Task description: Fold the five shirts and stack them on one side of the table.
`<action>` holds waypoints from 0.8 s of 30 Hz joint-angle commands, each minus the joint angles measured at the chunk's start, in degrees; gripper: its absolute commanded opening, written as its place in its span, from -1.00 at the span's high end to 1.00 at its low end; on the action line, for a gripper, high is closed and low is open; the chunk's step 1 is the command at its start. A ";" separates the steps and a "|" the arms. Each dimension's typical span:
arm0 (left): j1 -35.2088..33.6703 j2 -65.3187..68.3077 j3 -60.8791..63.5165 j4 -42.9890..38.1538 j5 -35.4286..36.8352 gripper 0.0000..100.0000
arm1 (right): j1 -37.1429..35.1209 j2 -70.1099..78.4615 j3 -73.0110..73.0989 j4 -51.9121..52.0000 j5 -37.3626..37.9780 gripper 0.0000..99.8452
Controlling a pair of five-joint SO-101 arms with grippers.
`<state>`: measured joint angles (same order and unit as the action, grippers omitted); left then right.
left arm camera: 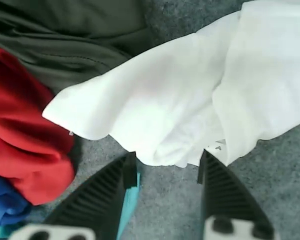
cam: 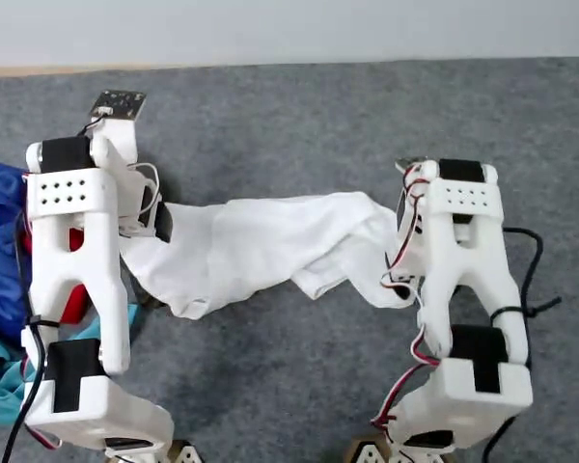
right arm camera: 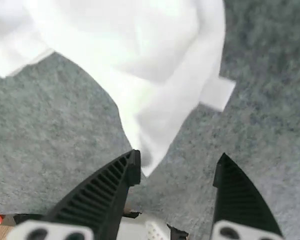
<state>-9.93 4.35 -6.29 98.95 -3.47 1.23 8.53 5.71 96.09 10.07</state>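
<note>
White shirt (cam: 261, 246) – lies crumpled and drawn out on the grey table (cam: 299, 116), long axis running from one arm across to the other. One end reaches under the left arm, the other bunches against the right arm.

Left gripper (left arm camera: 167, 160): jaws spread, nothing pinched. The shirt's rumpled edge sits just ahead of the jaw tips and partly in the gap between them.

Right gripper (right arm camera: 179, 159): jaws also spread, nothing held. A narrow tail of the white cloth runs down toward the gap and ends close to one jaw tip; the bulk of the shirt lies beyond.

Judgement: each arm is nearest its own end of the shirt, so the coming move turns on that – the cloth lies straight ahead of both claws, and a short advance and a close at each end should catch it. The right claw has only a thin tip of cloth in reach, so its grip looks the less sure.

Other garments – heaped on the table by the left arm: red shirt (left arm camera: 25, 130), dark green shirt (left arm camera: 65, 35), blue shirt (cam: 0, 222) and teal shirt (cam: 0, 386). All look unfolded and overlapping; the white shirt's edge lies over the dark green one.
</note>
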 commanded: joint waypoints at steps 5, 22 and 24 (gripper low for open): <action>1.85 -3.08 -0.31 1.41 -0.18 0.59 | -5.23 2.42 -4.48 -1.27 0.18 0.50; 2.02 -2.73 -0.22 0.62 -0.09 0.59 | -3.38 5.67 -4.48 -4.00 0.53 0.92; 2.02 -2.64 -0.22 0.62 -0.09 0.59 | -3.30 5.49 -4.48 -3.91 0.70 0.94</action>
<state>-8.35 4.35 -6.29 98.95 -3.47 -2.29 14.59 3.69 92.57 10.07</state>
